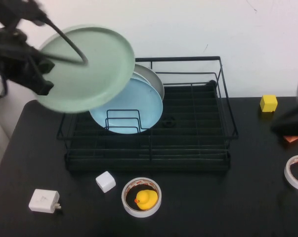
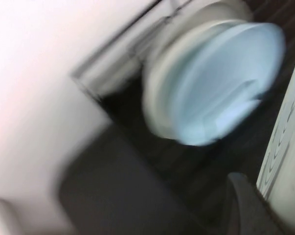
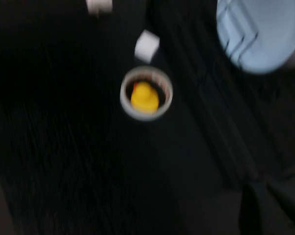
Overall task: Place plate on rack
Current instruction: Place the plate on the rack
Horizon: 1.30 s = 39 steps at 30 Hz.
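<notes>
Gripping the rim of the mint-green plate [image 1: 87,66], the left gripper [image 1: 40,74] sits high at the far left of the high view, its fingers clamped on the plate's left edge. Plate is round, matte, shallow raised rim, tilted and held in the air above the rack's left rear corner, overlapping the plates already racked. In the left wrist view only a pale sliver of it [image 2: 286,142] shows at one edge.

Black wire rack [image 1: 198,148]: rectangular, tall railed sides, slatted base, sitting mid-table. Standing in its left half, a light blue plate [image 1: 134,106] leans against a small wire divider; a grey-white plate [image 1: 153,79] stands just behind it, touching. Same pair seen blurred from the left wrist, blue plate [image 2: 225,88] in front.

Table [image 1: 237,207] is flat black, matte. On it, in front of the rack: a white charger block [image 1: 44,201], a small white cube [image 1: 106,181], then a tape roll [image 1: 141,197] lying flat with a yellow rubber duck [image 1: 147,199] inside its ring. Right wrist view shows the same duck [image 3: 144,96] in the ring.

Right side: yellow cube [image 1: 268,103] near the wall, a small orange piece [image 1: 291,139], a second tape roll [image 1: 297,173] at the table edge.

Right gripper [image 1: 292,123]: dark blur at the far right, high over the table beside the orange piece; its jaws are shut, empty.
</notes>
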Each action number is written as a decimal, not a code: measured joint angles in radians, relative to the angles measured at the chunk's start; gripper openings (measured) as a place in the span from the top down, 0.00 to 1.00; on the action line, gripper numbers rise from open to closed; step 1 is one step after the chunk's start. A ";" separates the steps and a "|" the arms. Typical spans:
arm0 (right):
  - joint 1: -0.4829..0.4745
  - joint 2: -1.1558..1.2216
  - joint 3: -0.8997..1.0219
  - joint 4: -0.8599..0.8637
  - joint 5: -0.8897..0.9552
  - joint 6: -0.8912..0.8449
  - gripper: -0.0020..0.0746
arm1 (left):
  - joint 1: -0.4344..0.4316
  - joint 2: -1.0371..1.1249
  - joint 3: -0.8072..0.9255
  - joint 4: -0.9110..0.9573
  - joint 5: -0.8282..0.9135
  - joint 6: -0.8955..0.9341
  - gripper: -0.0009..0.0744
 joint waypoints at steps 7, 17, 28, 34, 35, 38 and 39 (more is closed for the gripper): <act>0.000 -0.004 0.195 -0.017 -0.024 0.011 0.97 | -0.149 0.087 -0.004 0.239 -0.234 0.133 0.87; 0.000 -0.004 0.343 -0.161 -0.066 0.069 0.97 | -0.221 0.242 -0.004 0.347 -0.336 0.155 0.87; 0.000 -0.025 0.343 -0.393 -0.082 0.168 0.97 | -0.223 0.347 -0.004 0.361 -0.433 0.157 0.87; 0.000 -0.025 0.343 -0.425 -0.078 0.194 0.97 | -0.225 0.359 -0.004 0.366 -0.453 0.157 0.87; 0.000 -0.025 0.343 -0.437 -0.077 0.204 0.97 | -0.225 0.359 -0.004 0.366 -0.448 0.157 0.87; 0.000 -0.025 0.343 -0.490 -0.067 0.248 0.97 | -0.226 0.359 -0.008 0.366 -0.415 0.159 0.87; 0.000 -0.025 0.343 -0.507 -0.063 0.268 0.97 | -0.226 0.359 -0.008 0.366 -0.404 0.159 0.87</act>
